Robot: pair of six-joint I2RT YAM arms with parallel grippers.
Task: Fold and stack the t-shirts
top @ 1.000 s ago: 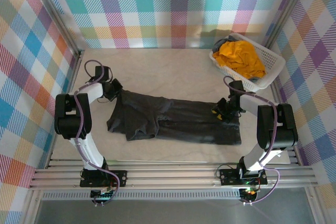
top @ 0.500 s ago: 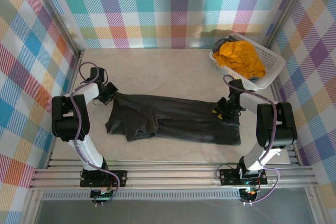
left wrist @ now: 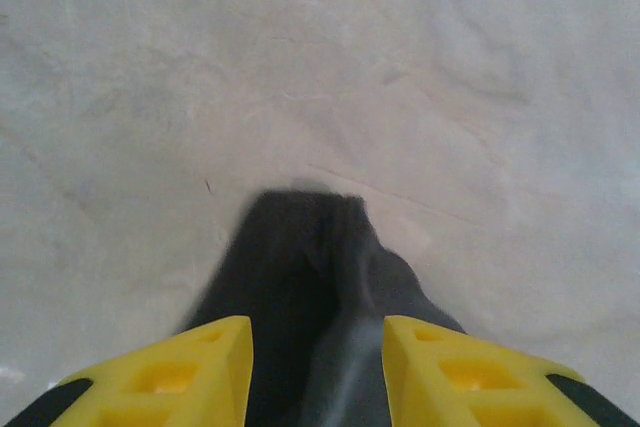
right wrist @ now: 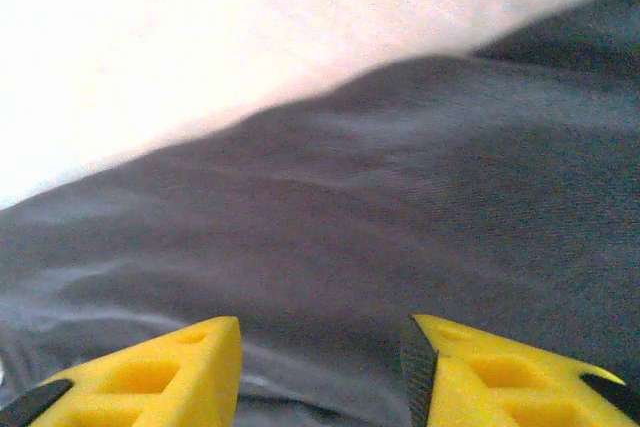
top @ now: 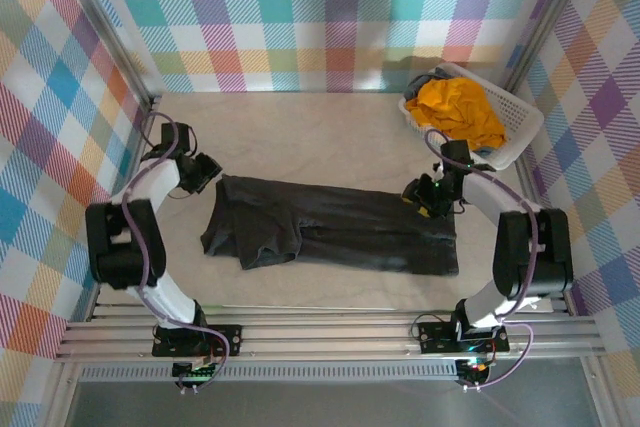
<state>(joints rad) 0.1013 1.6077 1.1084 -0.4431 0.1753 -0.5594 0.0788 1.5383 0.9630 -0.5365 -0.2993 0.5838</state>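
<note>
Plain dark charcoal grey t-shirt [top: 330, 227] on a pale beige, faintly marbled table [top: 320, 137]; mustard orange-yellow t-shirt [top: 458, 109] in a white lattice basket [top: 524, 127]. The walls [top: 300, 17] — pastel plaid. The left tool [left wrist: 318, 372] and right tool [right wrist: 320, 372] — yellow fingers, black bases.

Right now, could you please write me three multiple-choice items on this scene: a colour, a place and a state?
1. What colour is the spread-out t-shirt on the table? A mustard; B dark grey; C white.
2. Where is the mustard t-shirt? A in the white basket; B flat on the table; C under the spread-out t-shirt.
3. How does the right gripper stand? A shut on the basket rim; B shut on mustard cloth; C open over grey cloth.
Answers: B, the cloth laid out is charcoal; A, orange-yellow cloth sits inside the basket; C, its fingers are apart above grey cloth.
</note>
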